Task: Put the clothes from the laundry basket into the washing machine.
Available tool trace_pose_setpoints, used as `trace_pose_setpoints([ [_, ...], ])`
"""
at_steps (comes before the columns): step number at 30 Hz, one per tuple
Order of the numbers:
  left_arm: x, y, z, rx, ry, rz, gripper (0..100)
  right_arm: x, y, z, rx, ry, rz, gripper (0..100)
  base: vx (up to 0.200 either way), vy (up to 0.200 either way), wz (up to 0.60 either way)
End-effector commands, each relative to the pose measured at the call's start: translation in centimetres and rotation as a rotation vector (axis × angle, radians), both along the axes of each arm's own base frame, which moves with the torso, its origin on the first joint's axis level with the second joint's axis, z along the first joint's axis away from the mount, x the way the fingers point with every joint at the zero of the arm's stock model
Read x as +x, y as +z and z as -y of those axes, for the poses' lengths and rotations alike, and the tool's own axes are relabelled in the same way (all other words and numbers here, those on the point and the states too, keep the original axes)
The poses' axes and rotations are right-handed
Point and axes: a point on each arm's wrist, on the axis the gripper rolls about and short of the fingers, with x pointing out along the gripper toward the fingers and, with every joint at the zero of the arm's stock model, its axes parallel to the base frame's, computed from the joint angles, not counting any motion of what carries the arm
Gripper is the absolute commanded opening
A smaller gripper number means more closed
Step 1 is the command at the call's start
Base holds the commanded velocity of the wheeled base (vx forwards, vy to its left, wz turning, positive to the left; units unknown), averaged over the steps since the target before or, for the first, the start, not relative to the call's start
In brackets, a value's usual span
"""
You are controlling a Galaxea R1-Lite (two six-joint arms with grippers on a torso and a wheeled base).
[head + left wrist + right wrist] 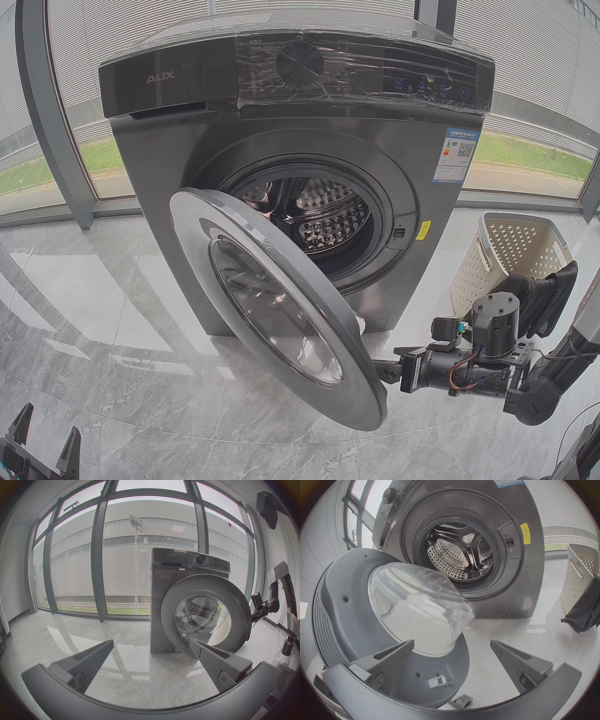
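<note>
Dark grey front-loading washing machine (187, 156) stands on the pale marble floor (94, 300). Its round glass-centred door (275, 306) is swung wide open, baring the perforated steel drum (325, 219). Cream perforated plastic laundry basket (500, 250) sits on the floor just beside the machine's right side. Black garment (544, 294) is draped over the basket's near rim. Right gripper (451, 645): arm stretched level, fingers spread and holding nothing, at the door's free edge. Left gripper (45, 431): low, well apart from the machine, fingers spread, empty.
</note>
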Motion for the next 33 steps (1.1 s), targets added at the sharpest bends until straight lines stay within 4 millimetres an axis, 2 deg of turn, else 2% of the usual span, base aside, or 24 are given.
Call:
trace_pose_setpoints([
  [1,0.0,-0.5,0.0,0.004,0.002,-0.001,100,0.2,-0.7,-0.3,-0.001,-0.020,-0.019,100,0.000,0.000,0.00],
  [10,0.0,-0.5,0.0,-0.005,0.001,-0.001,100,1.3,-0.5,1.6,0.000,-0.110,-0.010,100,0.000,0.000,0.00],
  [15,0.0,-0.5,0.0,-0.005,0.002,0.000,100,1.4,0.4,2.5,0.010,-0.137,0.017,100,0.000,0.000,0.00],
  [20,0.0,-0.5,0.0,-0.008,0.002,0.000,100,1.8,0.1,3.0,-0.024,-0.164,0.057,100,-0.200,0.000,0.00],
  [24,0.0,-0.5,0.0,-0.011,0.004,-0.003,100,2.2,-0.5,2.1,-0.003,-0.154,0.114,100,-0.200,0.000,0.00],
  [30,0.0,-0.5,0.0,-0.016,0.007,-0.003,100,2.7,0.4,0.3,0.020,-0.188,0.205,100,0.000,0.000,0.00],
  [33,0.0,-0.5,0.0,-0.018,0.007,-0.001,100,3.3,-0.2,-0.1,0.014,-0.190,0.198,100,0.000,0.000,0.00],
])
